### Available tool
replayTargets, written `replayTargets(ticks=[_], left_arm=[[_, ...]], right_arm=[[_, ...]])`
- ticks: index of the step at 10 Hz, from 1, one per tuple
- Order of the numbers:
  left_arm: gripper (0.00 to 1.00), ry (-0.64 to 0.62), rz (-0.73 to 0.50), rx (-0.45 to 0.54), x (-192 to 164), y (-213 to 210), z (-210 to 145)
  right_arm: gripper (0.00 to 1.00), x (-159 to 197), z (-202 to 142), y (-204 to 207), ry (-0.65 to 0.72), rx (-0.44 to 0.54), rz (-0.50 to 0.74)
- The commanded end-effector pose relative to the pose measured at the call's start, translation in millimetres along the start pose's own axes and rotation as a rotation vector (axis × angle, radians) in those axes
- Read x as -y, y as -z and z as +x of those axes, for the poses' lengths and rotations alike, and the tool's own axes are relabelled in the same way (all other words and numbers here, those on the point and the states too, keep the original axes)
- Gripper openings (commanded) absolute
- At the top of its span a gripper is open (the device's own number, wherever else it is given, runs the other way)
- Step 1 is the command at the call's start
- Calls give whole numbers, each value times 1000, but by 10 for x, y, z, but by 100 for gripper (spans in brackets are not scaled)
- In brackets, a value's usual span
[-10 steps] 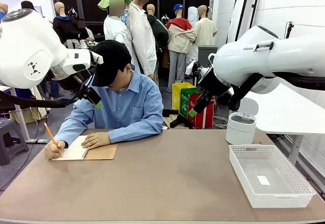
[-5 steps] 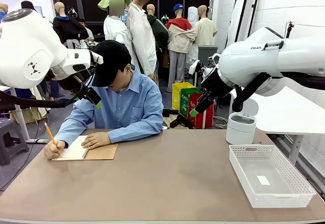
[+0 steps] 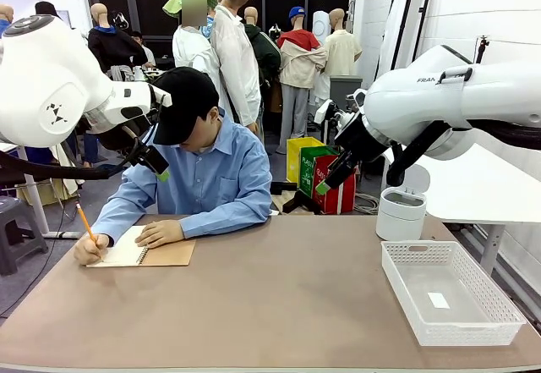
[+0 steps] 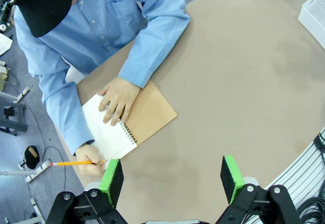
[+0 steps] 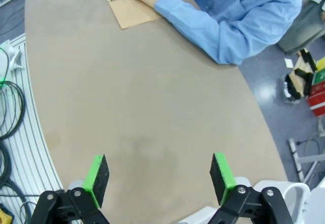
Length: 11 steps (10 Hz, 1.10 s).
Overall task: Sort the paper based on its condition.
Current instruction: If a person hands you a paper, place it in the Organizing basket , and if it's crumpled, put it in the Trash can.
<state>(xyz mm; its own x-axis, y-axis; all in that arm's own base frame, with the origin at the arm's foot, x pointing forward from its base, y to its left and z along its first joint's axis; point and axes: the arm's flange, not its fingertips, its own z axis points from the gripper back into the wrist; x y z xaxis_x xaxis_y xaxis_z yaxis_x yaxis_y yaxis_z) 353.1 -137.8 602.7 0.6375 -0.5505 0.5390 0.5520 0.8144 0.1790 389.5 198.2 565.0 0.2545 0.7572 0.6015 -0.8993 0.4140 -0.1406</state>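
Observation:
Loose paper is out of view. A person in a blue shirt writes with a pencil (image 3: 84,222) on the white page of a spiral notebook (image 3: 166,255) with a tan cover, at the far left of the table; the other hand (image 4: 118,98) rests flat on the page. My left gripper (image 3: 161,172) hangs high above that notebook (image 4: 152,113), and in the left wrist view it (image 4: 172,177) stands open and empty. My right gripper (image 3: 322,188) is raised over the table's far middle, and in the right wrist view it (image 5: 160,177) is also open and empty, with the notebook (image 5: 133,11) far ahead.
A white mesh basket (image 3: 499,326) sits at the right front of the table with a tiny white scrap (image 3: 438,300) inside. A white lidded bin (image 3: 400,214) stands behind it. Cables (image 5: 10,107) run along the table's near edge.
The right arm swung slightly to the right early on, then held still. The person's pencil hand shifted a little while writing. The left arm stayed put.

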Motion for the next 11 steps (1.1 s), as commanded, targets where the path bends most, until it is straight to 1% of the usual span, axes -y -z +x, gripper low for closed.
replayTargets(ticks=[1, 11], left_arm=[[100, 5, -3, 3, -6, -9, 0], [100, 5, -3, 3, -6, -9, 0]], right_arm=[[100, -1, 4, 2, 8, -7, -7], [100, -1, 4, 2, 8, -7, -7]])
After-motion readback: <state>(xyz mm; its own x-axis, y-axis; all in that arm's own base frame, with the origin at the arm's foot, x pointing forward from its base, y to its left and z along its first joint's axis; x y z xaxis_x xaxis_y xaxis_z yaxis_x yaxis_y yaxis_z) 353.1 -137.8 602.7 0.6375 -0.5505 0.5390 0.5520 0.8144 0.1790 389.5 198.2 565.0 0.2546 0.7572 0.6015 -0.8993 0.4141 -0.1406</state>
